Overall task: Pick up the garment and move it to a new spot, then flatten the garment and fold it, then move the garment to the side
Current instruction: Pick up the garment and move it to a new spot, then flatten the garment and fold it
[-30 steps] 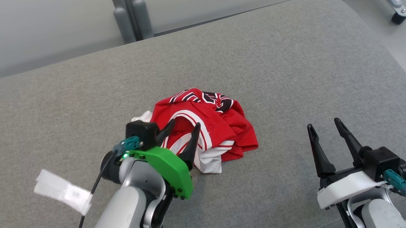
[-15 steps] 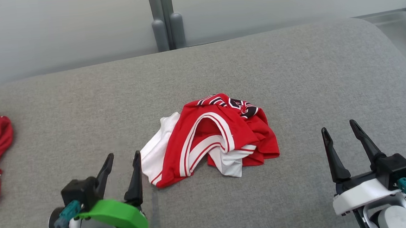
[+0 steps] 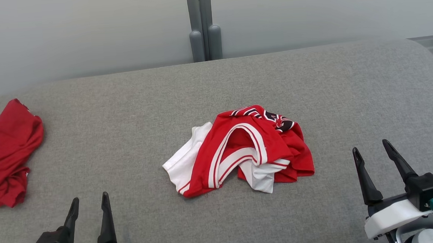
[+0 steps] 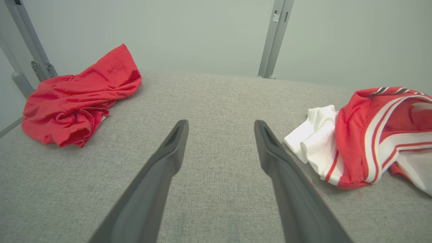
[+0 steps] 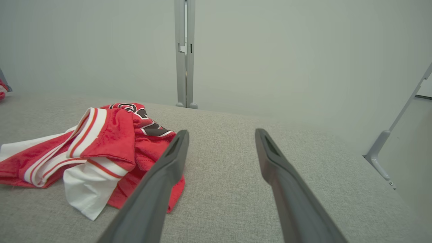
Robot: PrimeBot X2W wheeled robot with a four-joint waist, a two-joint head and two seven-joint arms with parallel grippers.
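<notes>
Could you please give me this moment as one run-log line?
left end effector: open, empty | right end effector: open, empty | jersey: crumpled, unfolded, untouched | red cloth: far left

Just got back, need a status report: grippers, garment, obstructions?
Left gripper, right gripper open, empty. Crumpled red-and-white jersey garment loose on grey fabric surface. Plain red cloth heap far left.

Garment (image 3: 274, 148): smooth red, white-trimmed jersey cloth, faint sheen. Cushion (image 3: 126, 115): coarse grey woven fabric, matt. Red cloth (image 3: 4, 157), left edge: soft, matt. Post (image 3: 200, 24): smooth metal.
</notes>
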